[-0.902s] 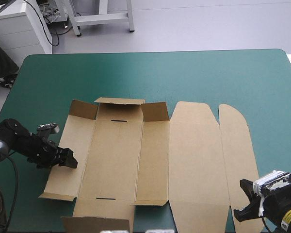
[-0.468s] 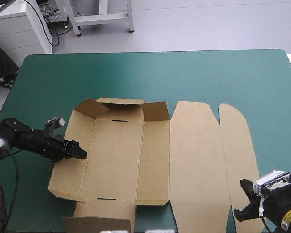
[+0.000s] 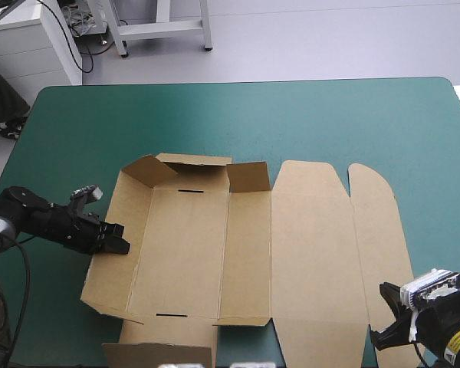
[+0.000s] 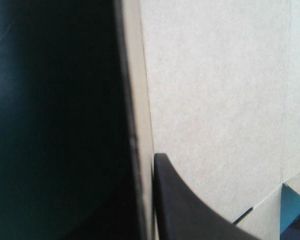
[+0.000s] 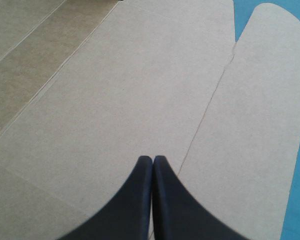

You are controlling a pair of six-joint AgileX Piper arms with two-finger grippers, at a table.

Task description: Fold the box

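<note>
The brown box (image 3: 249, 253) lies open in the middle of the table, its lid panels flat toward the right. Its left wall (image 3: 111, 230) is tilted up, and the far flaps stand partly raised. My left gripper (image 3: 119, 244) is shut on the box at that left wall. In the left wrist view the board's edge (image 4: 140, 125) runs between the fingers, and one black finger (image 4: 182, 202) shows on the inner side. My right gripper (image 3: 383, 336) sits over the lid's near right corner. Its fingers (image 5: 152, 159) meet in a point above the flat board (image 5: 115, 90), holding nothing.
Bare teal-green cover (image 3: 253, 115) stretches beyond the box to the far edge, and a strip (image 3: 437, 192) lies to its right. The box's near flap (image 3: 157, 354) reaches the table's near edge.
My left gripper has shut on the box's left wall, which has risen from nearly flat to tilted. The box has slid a little to the right. The right arm has not moved.
</note>
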